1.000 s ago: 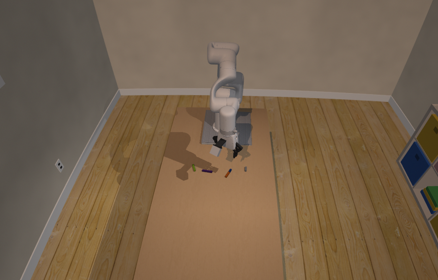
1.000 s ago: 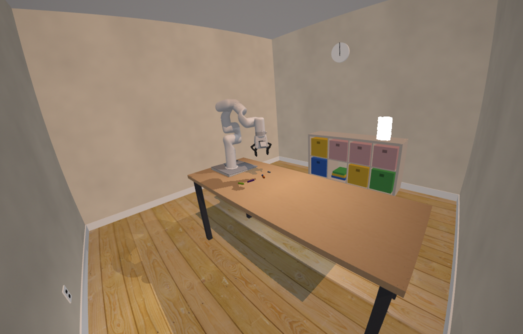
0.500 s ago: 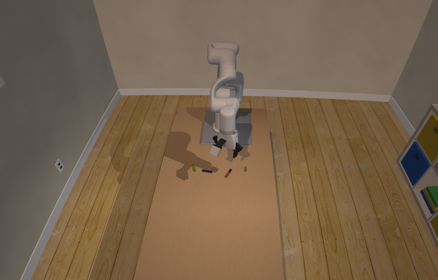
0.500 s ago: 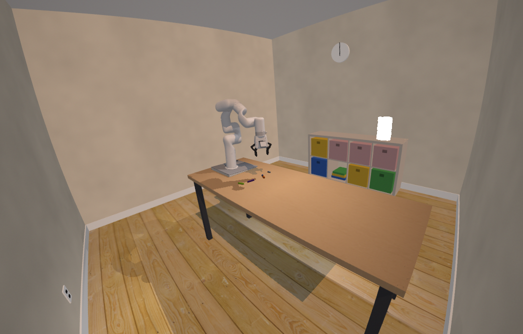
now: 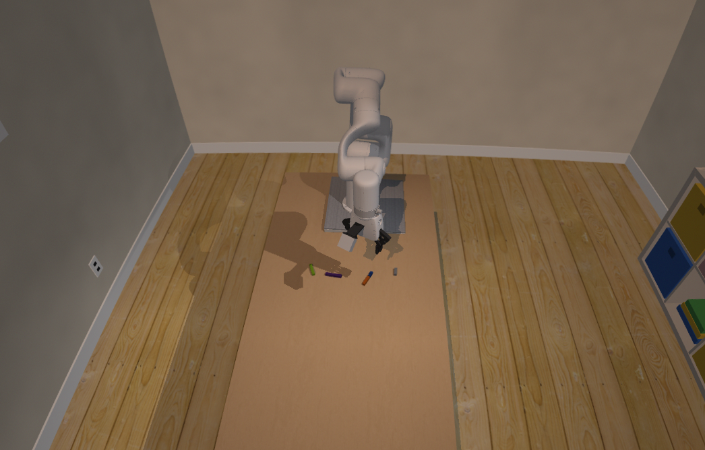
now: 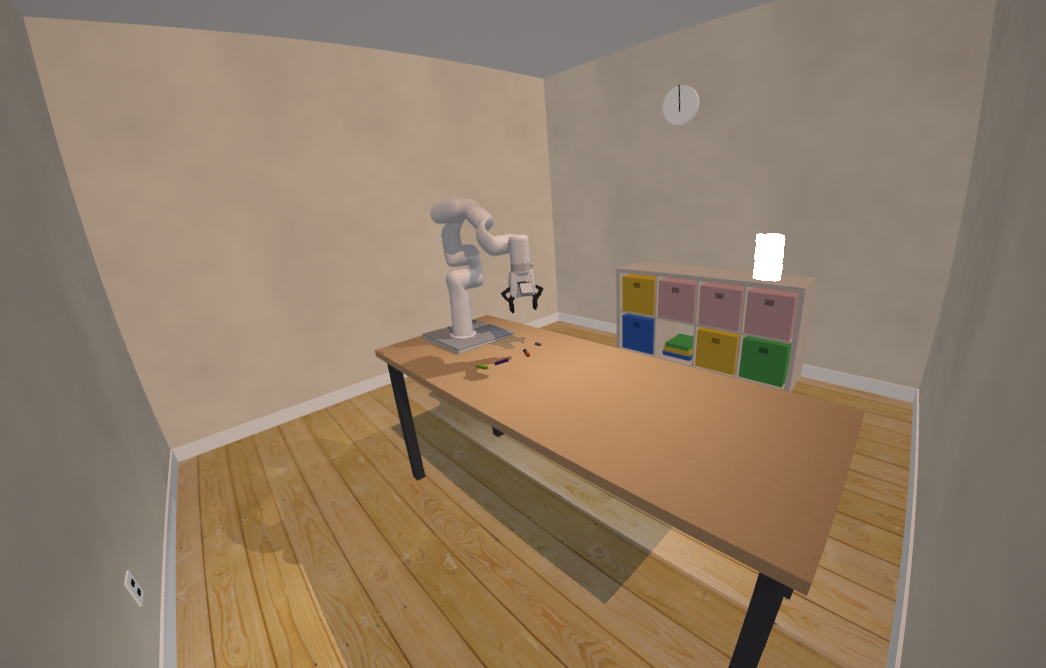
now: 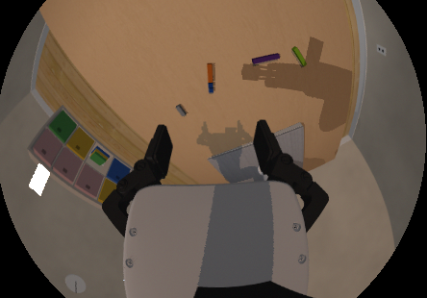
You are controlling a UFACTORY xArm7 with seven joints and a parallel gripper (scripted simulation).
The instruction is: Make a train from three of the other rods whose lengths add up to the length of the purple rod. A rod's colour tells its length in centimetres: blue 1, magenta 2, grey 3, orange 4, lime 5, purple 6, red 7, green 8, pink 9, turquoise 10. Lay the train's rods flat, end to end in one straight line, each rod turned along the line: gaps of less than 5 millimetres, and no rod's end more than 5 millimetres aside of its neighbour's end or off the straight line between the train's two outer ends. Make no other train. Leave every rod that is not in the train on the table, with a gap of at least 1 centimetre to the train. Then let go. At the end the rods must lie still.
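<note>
My gripper [image 5: 364,240] [image 6: 524,307] [image 7: 212,133] is open and empty, high above the table near the arm's base. An orange rod [image 5: 365,280] [image 6: 526,354] [image 7: 210,73] lies flat. A blue stretch [image 5: 370,273] [image 7: 211,87] continues it in line, about half as long as the orange; it looks like two short blue rods end to end, their seam faint. No gap shows. A grey rod [image 5: 395,271] [image 6: 538,344] [image 7: 181,110] lies apart, turned differently. A purple rod [image 5: 333,275] [image 6: 501,361] [image 7: 265,59] and a lime rod [image 5: 311,269] [image 6: 481,366] [image 7: 299,57] lie apart on the other side. I see no magenta rod.
The wooden table [image 5: 344,363] [image 6: 635,414] [image 7: 144,35] bears all the rods. The arm stands on a grey base plate [image 5: 335,217] [image 6: 458,346] [image 7: 288,140]. The arm's shadow falls beside the lime and purple rods. A shelf [image 6: 805,331] stands on the floor away from the table.
</note>
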